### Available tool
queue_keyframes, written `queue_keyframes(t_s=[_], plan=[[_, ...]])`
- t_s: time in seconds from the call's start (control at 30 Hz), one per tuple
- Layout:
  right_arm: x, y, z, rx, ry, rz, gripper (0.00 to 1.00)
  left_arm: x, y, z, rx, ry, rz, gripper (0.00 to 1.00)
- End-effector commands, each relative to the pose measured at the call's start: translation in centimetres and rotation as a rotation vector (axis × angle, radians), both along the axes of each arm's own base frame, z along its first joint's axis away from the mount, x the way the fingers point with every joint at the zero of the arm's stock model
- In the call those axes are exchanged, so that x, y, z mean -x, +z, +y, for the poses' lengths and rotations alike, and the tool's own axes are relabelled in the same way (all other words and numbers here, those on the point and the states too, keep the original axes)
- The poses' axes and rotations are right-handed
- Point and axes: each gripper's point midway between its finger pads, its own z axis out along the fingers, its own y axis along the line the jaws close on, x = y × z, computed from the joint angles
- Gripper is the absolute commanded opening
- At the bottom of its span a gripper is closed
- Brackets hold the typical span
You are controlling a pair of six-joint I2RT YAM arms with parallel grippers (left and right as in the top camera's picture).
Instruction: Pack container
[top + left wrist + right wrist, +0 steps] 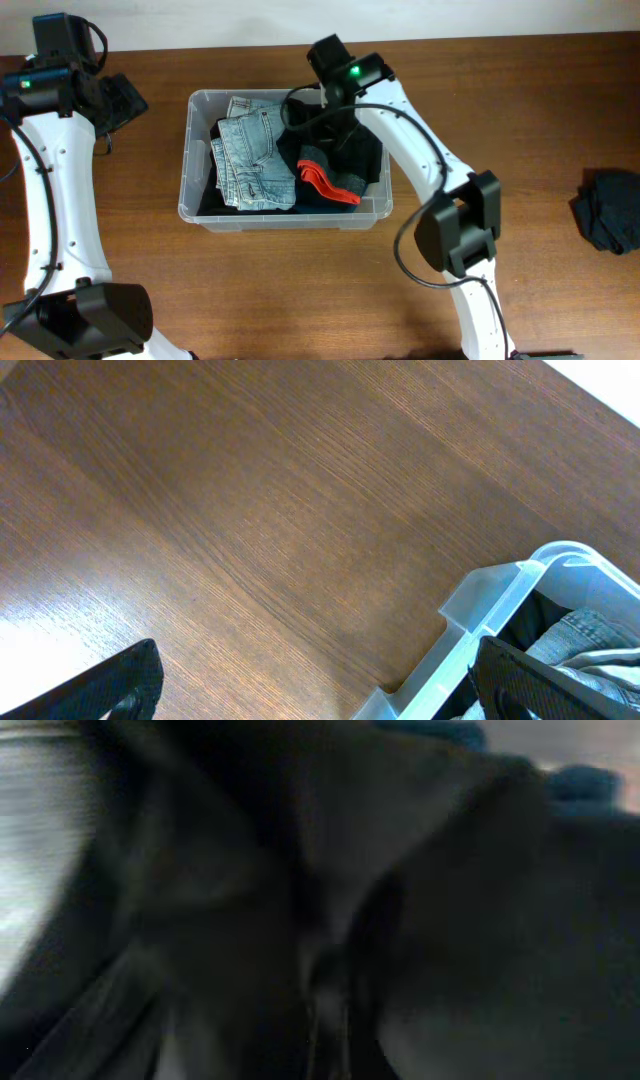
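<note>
Sitting near the middle of the back edge of the wooden tabletop [300,290], the clear plastic container [186,150] is holding clothes. Blue jeans [250,155] are lying in its left half and black clothes [365,160] are filling its right half. A black clothes pile [610,210] is lying at the tabletop's right edge. A small red strap [325,183] is resting on the black clothes. The right gripper [322,135] is reaching down into the black clothes with its fingers pressed together. The left gripper [325,685] is hanging spread wide over bare wood by the container's left side.
</note>
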Motion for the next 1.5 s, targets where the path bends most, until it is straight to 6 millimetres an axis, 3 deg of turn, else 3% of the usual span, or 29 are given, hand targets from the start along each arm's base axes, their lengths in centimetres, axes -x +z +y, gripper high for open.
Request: queue_keyframes(t_s=[0.0, 0.23, 0.4, 0.67, 0.83, 0.97, 1.13, 1.27, 1.37, 1.47], plan=[[0.8, 6.9, 0.2, -0.044, 0.019, -0.118, 0.04, 0.3, 1.0, 0.2, -0.003, 0.013, -0.027, 0.99], [3.7, 5.4, 2.0, -0.02, 0.081, -0.038, 0.05, 0.3, 1.0, 0.2, -0.003, 0.013, -0.027, 0.99], [4.4, 2.7, 3.8, 0.001, 0.118, -0.035, 0.05, 0.3, 1.0, 0.1, -0.003, 0.013, -0.027, 1.0], [3.5, -3.5, 0.4, 0.142, 0.011, -0.013, 0.05, 0.3, 1.0, 0.2, -0.003, 0.013, -0.027, 0.99], [4.1, -5.4, -0.6, 0.156, 0.01, 0.026, 0.04, 0.3, 1.0, 0.2, -0.003, 0.013, -0.027, 0.99], [3.7, -3.2, 0.4, 0.113, 0.065, -0.006, 0.04, 0.3, 1.0, 0.2, -0.003, 0.013, -0.027, 1.0], [2.8, 3.3, 0.7, 0.071, 0.058, -0.101, 0.04, 0.3, 1.0, 0.2, -0.003, 0.013, -0.027, 0.99], [1.3, 8.4, -1.1, 0.125, 0.005, -0.228, 0.05, 0.3, 1.0, 0.2, -0.003, 0.013, -0.027, 0.99], [-0.3, 10.3, -3.1, 0.171, -0.05, -0.305, 0.11, 0.3, 1.0, 0.2, -0.003, 0.013, -0.027, 1.0], [-1.4, 9.8, -4.8, 0.185, -0.09, -0.299, 0.14, 0.3, 1.0, 0.2, -0.003, 0.013, -0.027, 0.99]])
